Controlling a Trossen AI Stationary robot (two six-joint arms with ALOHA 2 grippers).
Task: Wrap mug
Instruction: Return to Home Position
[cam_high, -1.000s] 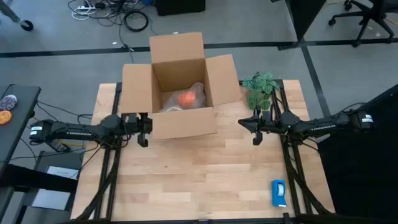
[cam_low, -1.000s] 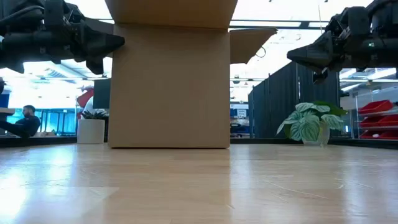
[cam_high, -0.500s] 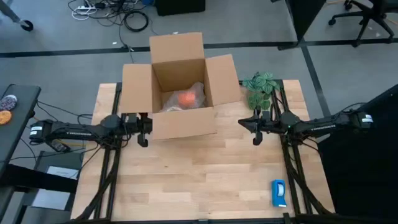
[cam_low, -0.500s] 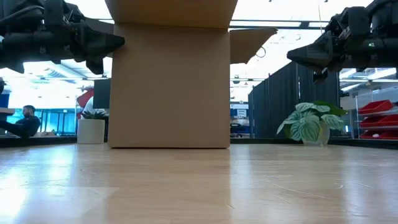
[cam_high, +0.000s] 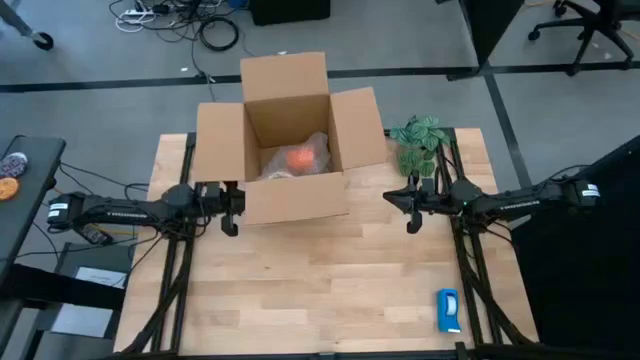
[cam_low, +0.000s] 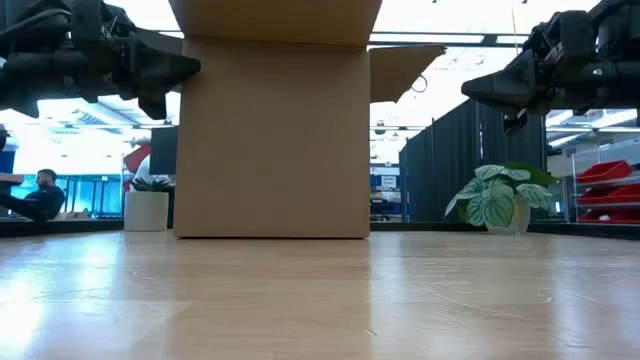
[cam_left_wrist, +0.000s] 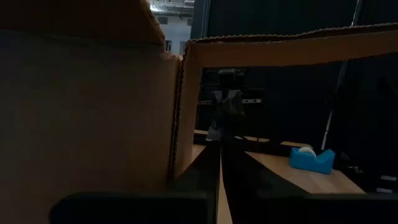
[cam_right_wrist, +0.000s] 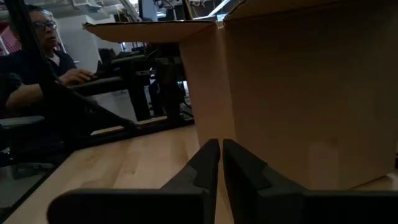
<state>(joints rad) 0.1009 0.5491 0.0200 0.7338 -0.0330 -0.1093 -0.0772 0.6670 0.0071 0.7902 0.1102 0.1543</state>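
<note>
Mug (cam_high: 300, 157): orange, inside open cardboard box (cam_high: 295, 203) at far middle of table (cam_high: 330, 280), seemingly under clear bubble wrap (cam_high: 318, 150), though too small to be sure. Left gripper (cam_high: 233, 208) hovers at box's front left corner, fingers together, empty. Right gripper (cam_high: 408, 208) hovers right of box, apart from it, fingers together, empty. Potted plant (cam_high: 418, 142) beyond right gripper.

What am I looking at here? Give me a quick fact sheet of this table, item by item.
Box: cardboard box, open, flaps up, at the far side of the table
Mug: orange mug inside the box, in bubble wrap
Left tool: shut, empty, by the box's left front corner
Right tool: shut, empty, right of the box
Plant: small, right of the box
Tape dispenser: blue, near the front right corner
</note>
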